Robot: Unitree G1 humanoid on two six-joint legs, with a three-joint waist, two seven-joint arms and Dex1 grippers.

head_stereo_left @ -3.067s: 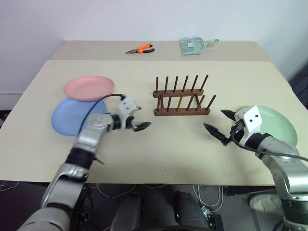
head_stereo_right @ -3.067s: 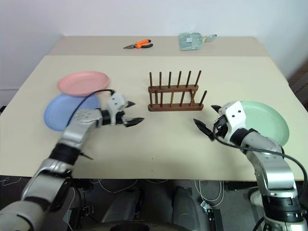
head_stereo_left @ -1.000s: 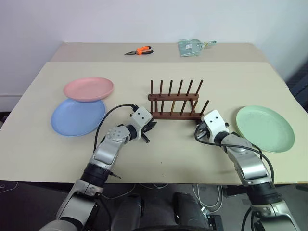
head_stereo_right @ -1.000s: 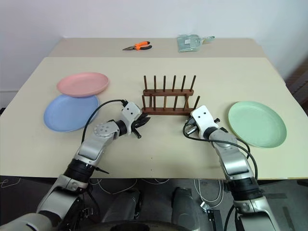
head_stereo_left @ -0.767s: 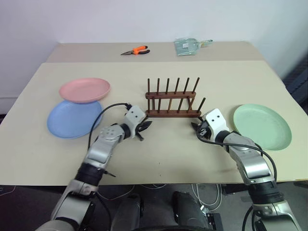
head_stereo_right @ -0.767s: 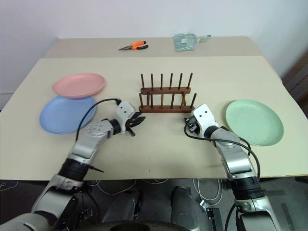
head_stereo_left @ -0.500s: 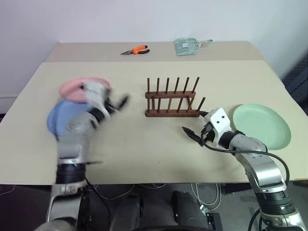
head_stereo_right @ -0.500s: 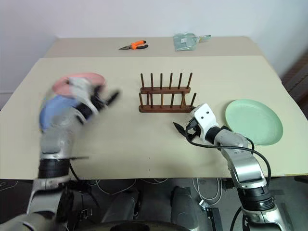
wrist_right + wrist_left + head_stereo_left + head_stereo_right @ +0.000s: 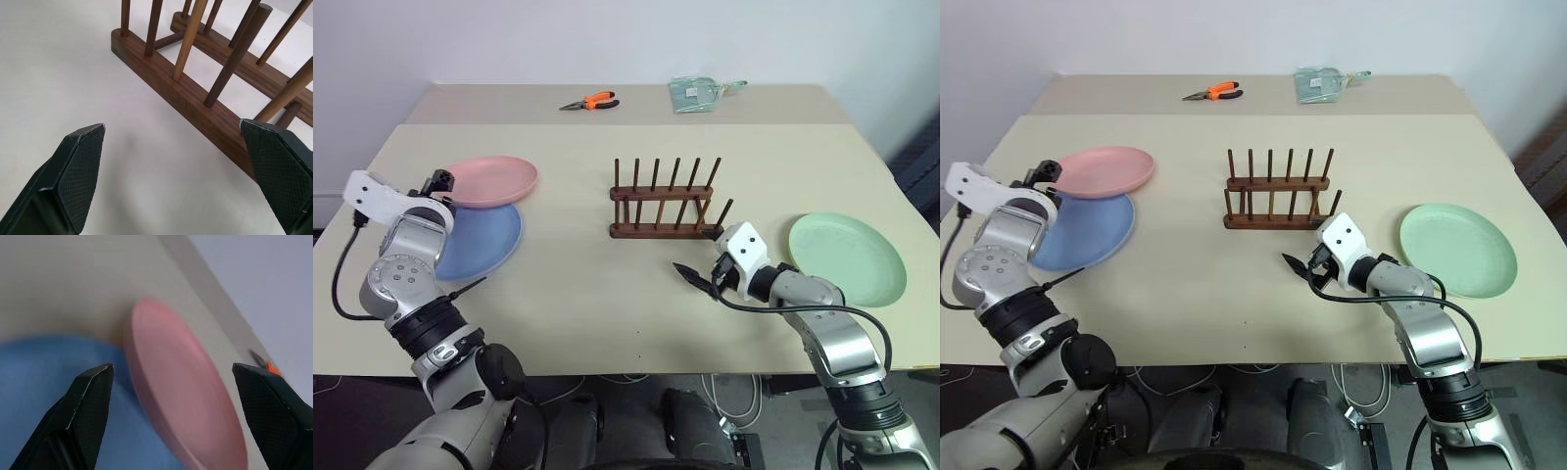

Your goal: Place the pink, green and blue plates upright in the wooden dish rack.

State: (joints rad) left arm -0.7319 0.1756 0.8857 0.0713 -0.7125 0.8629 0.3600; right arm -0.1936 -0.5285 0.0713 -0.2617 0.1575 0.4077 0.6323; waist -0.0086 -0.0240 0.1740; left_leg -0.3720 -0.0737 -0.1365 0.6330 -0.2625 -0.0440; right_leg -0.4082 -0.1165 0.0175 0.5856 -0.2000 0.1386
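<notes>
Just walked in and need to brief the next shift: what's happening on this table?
A humanoid is loading plates into the wooden dish rack, which holds none yet. Its open left gripper faces the pink plate, which overlaps the blue plate. The open right gripper is beside the rack, holding nothing. The green plate lies flat.

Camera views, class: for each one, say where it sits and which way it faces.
Head views: look forward and down on the wooden dish rack, both arms showing.
Left wrist view: along the open left hand at the pink plate overlapping the blue plate.
Right wrist view: along the open right hand at the rack.
Head and right wrist views share the rack.
</notes>
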